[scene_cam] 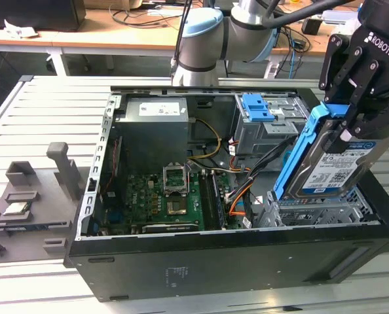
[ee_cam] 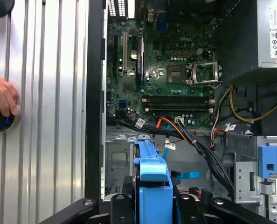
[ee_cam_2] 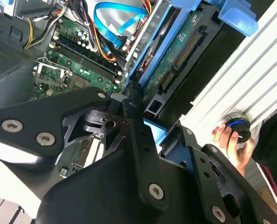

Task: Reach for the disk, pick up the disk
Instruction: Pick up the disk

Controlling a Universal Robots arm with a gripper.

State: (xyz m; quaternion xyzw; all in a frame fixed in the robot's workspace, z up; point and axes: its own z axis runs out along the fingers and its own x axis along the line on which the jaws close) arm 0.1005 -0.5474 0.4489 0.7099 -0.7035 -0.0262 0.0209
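One gripper (scene_cam: 355, 124) clenches the disk (scene_cam: 329, 163), tilted above the open computer case (scene_cam: 181, 261) at three o'clock; orange cables (scene_cam: 237, 196) and the grey drive cage (scene_cam: 263, 127) crowd close. A hand (ee_cam: 1, 100) rests outside on the slatted table (scene_cam: 50, 104).

A: Arm?
B: Grey and light-blue arm (scene_cam: 211, 33) comes in from the far side in the exterior view, elbow joint high, wrist off to that view's right.
A: Gripper?
B: Black gripper (scene_cam: 351, 127) points down, fingers (scene_cam: 368, 104) clamped on the disk (scene_cam: 329, 163), which it holds tilted and lifted.
A: Wrist views?
B: Black finger links in both, the disk's blue edge between them.
A: Anyone else?
B: A hand (ee_cam: 1, 100) resting on a round knob.
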